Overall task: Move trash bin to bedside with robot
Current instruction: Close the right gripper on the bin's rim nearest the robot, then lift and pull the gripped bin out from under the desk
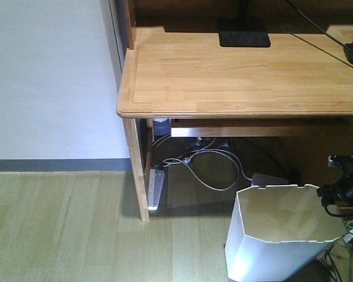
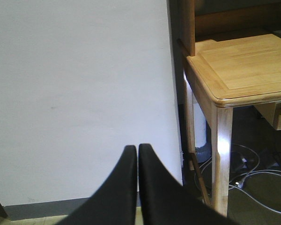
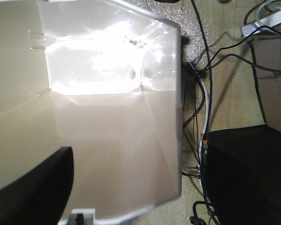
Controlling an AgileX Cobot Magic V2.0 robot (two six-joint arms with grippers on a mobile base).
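Wall (image 1: pixel 47 76) runs blank to the left of the desk (image 1: pixel 235 76), and there the left gripper (image 2: pixel 136 154) hangs with its fingers (image 2: pixel 122 187) pressed together on nothing. Under the desk lie a power strip (image 1: pixel 155 189) and looped cables (image 1: pixel 212 170). On the floor before the desk's right end stands the trash bin (image 1: pixel 276 235). Its walls look thin, so I'd judge it light, flexible and easily tipped, best pinched at the rim. The right gripper (image 1: pixel 332 191) sits at that rim with one finger (image 3: pixel 33 187) inside; whether it clamps the wall I cannot tell.

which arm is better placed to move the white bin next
Right: the right tool reaches the tall white plastic trash bin, one finger inside. The left tool, shut, faces the white wall.
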